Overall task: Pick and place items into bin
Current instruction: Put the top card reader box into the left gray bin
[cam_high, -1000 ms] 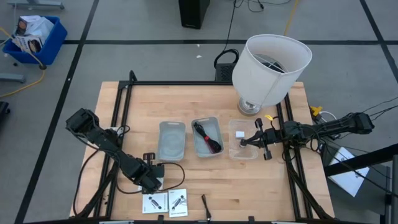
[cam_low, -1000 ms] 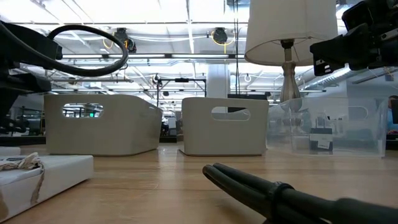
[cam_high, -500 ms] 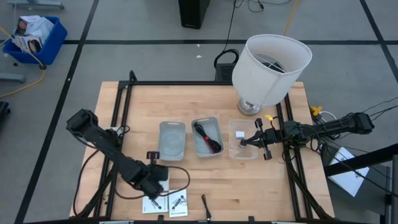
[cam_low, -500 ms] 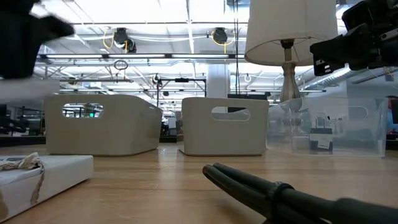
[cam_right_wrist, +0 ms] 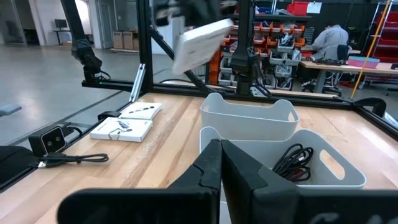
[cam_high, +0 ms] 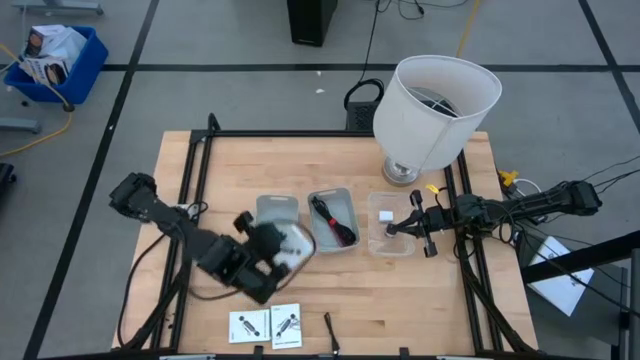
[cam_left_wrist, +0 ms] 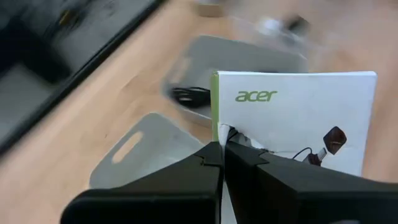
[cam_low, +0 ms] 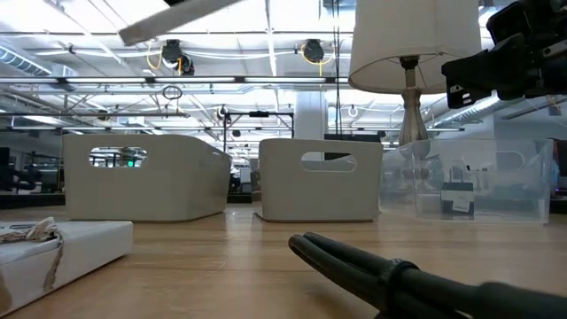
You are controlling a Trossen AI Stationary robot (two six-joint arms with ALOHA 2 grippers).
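Observation:
My left gripper (cam_high: pixel 272 247) is shut on a white card (cam_high: pixel 290 246), carried in the air above the near end of the left grey bin (cam_high: pixel 277 215). In the left wrist view the card (cam_left_wrist: pixel 292 118) bears a green logo. Two more white cards (cam_high: pixel 267 325) lie flat by the near edge, with a thin black bundled cable beside them. The black-and-red cable bundle (cam_high: pixel 335 220) lies in the middle bin. My right gripper (cam_high: pixel 391 228) is shut above the clear bin (cam_high: pixel 392 245), where a tiny white block (cam_high: pixel 384 215) rests. My left gripper pinches the white card by one edge (cam_left_wrist: pixel 217 134) between its two fingers. The card is lifted clear of the table and stands out ahead of the fingers over the left grey bin (cam_left_wrist: pixel 140 155). In the low view it shows tilted, high up (cam_low: pixel 177 11).
A large white lampshade on its stand (cam_high: pixel 435 105) rises at the far right of the table, just behind the clear bin. Black frame rails (cam_high: pixel 195 190) run along the table's left and right sides. Bare wood lies between the bins and the near cards.
My left gripper has risen from beside the cards at the near edge and swung toward the far edge and the right, turning as it went. The white card it holds has come up off the table and now hangs over the left grey bin.

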